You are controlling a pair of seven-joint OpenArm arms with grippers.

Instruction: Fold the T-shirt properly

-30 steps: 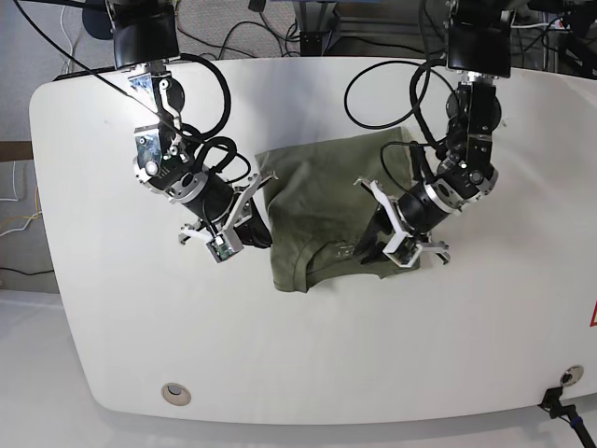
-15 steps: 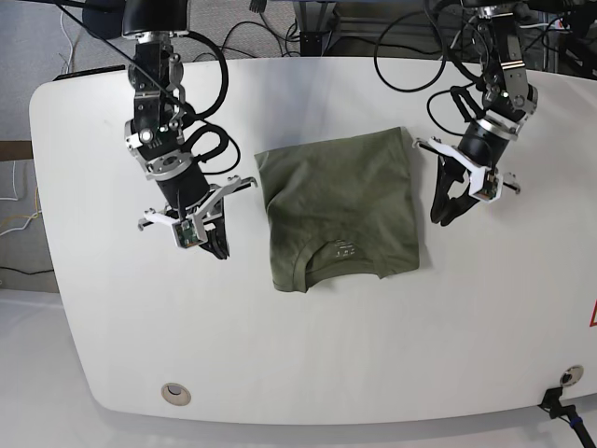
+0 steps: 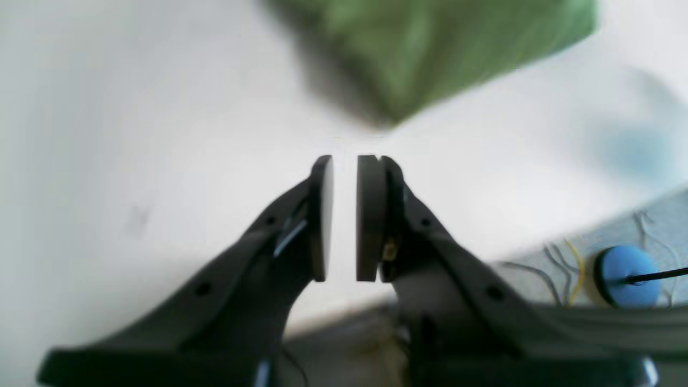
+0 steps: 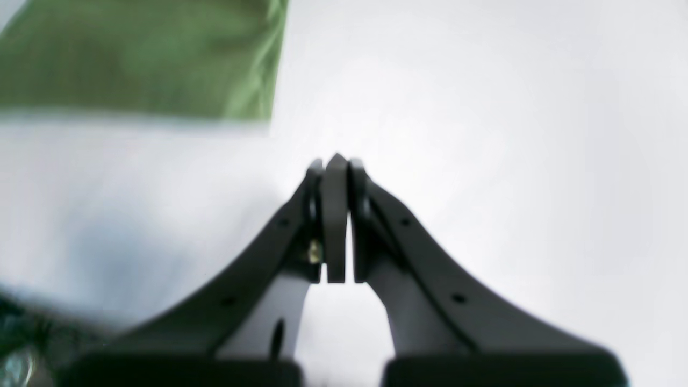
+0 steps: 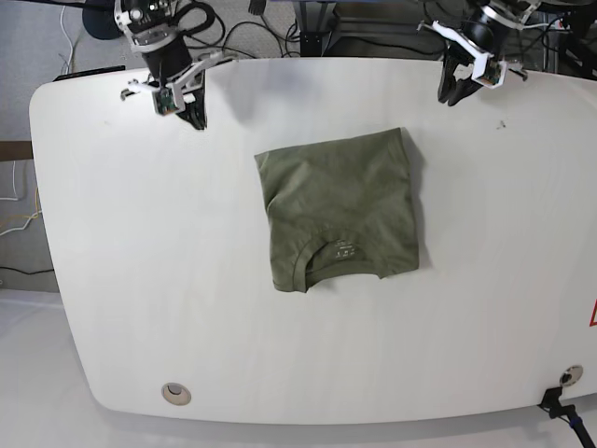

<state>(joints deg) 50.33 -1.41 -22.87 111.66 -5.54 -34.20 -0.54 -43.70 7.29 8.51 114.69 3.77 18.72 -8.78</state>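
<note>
The olive-green T-shirt (image 5: 340, 210) lies folded into a rectangle in the middle of the white table (image 5: 140, 280), collar and neck label towards the front edge. My left gripper (image 5: 450, 96) is at the far right edge of the table, well away from the shirt, empty. In the left wrist view (image 3: 344, 158) its pads stand almost together with a narrow gap, and a corner of the shirt (image 3: 430, 48) shows blurred ahead. My right gripper (image 5: 198, 119) is at the far left edge, shut and empty (image 4: 336, 158), with the shirt's edge (image 4: 140, 59) at upper left.
Cables and stands crowd the floor behind the table's far edge (image 5: 308, 28). A round grommet (image 5: 173, 393) sits near the front left corner. A blue disc (image 3: 626, 269) lies on the floor beyond the table edge.
Both arms have drawn back from the shirt's sides to the table's far edge. The folded shirt has stayed where it was.
</note>
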